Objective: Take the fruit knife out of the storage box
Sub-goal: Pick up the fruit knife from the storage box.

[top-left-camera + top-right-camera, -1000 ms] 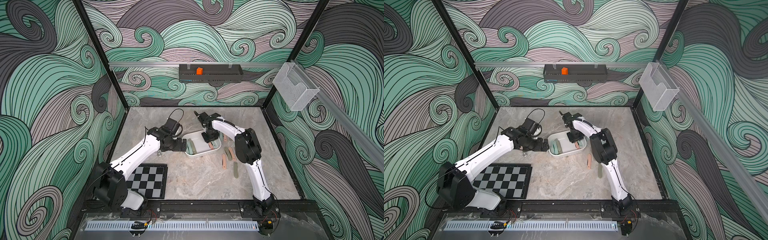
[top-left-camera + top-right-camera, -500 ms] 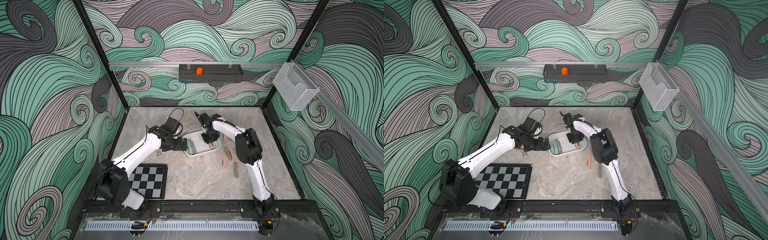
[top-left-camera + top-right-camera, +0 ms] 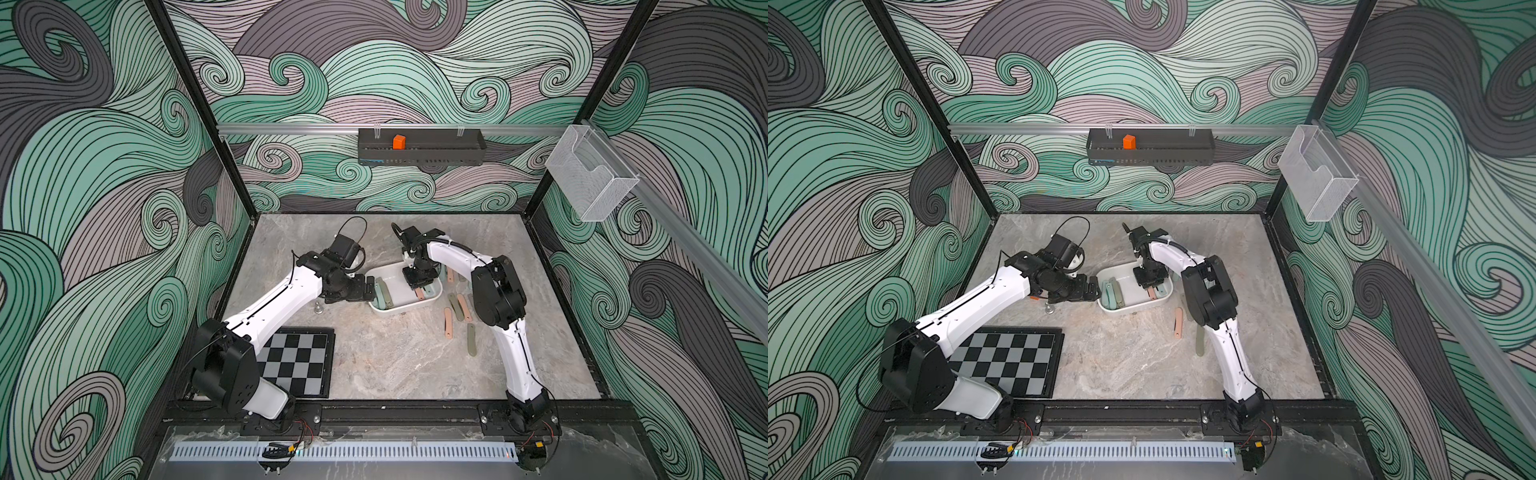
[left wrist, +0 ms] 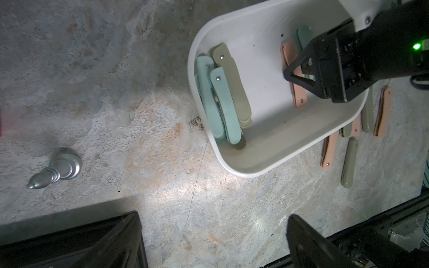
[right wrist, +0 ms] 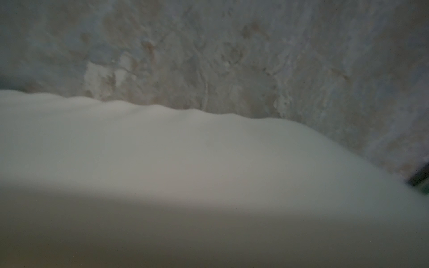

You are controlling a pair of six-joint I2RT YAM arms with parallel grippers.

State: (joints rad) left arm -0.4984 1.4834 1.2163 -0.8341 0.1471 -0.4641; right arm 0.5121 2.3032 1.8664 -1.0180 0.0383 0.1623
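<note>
Several knives (image 3: pixel 448 322) lie out on the surface (image 3: pixel 395 357) beside the storage box (image 4: pixel 243 171), presumably unloaded. The left hand (image 3: pixel 371 289), spread wide, hangs just beside its end, perhaps to steady it. Inside, the right hand (image 4: pixel 299 77) straddles a pink knife (image 4: pixel 300 98); clamped or not, I cannot tell.

storage box (image 4: pixel 267 143): smooth plastic | chess piece (image 4: pixel 58 170): glossy metal | tabletop (image 4: pixel 104 81): matt stone

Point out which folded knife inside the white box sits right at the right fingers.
The pink knife: the only pink one in the storage box, partly under the right fingers. The stacked teal and olive knives lie against the opposite wall.
</note>
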